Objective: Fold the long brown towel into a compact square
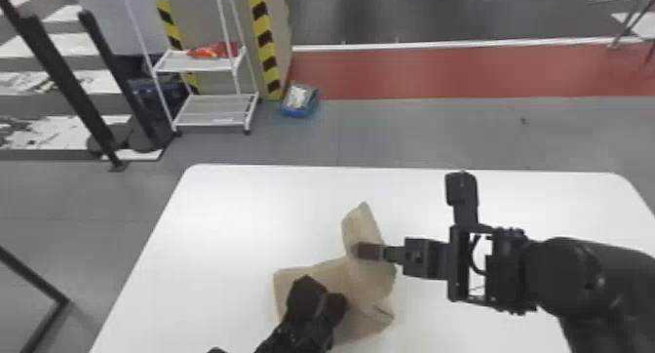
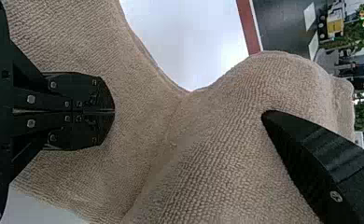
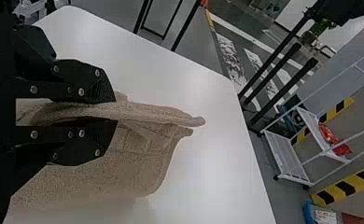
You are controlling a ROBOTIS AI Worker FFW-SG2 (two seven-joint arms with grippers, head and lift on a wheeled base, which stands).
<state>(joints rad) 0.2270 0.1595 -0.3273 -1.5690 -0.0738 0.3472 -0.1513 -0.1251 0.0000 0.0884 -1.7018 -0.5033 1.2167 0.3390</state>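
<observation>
Brown towel [image 1: 363, 284] pinched by right gripper [image 1: 364, 251] on white desk [image 1: 234, 215]

The towel sits bunched on the robot's side of the desk, near the middle, with one narrower flap pointing toward the far edge. The right gripper comes in from the right, level with the base of that flap. Its fingers are slightly parted, clamped on a thin ridge of cloth that runs between them, as the right wrist view shows. The left gripper [image 1: 317, 298] is over the towel's left part, on the near side of the right one. In the left wrist view its fingers [image 2: 80, 93] are pressed together, with brown terry cloth all around their tips; whether they nip any of it cannot be told.

Past the desk, a white rack [image 1: 214, 114] stands on the floor, a red packet [image 1: 212, 50] on its upper shelf. A blue bin [image 1: 298, 111] is beside it.
</observation>
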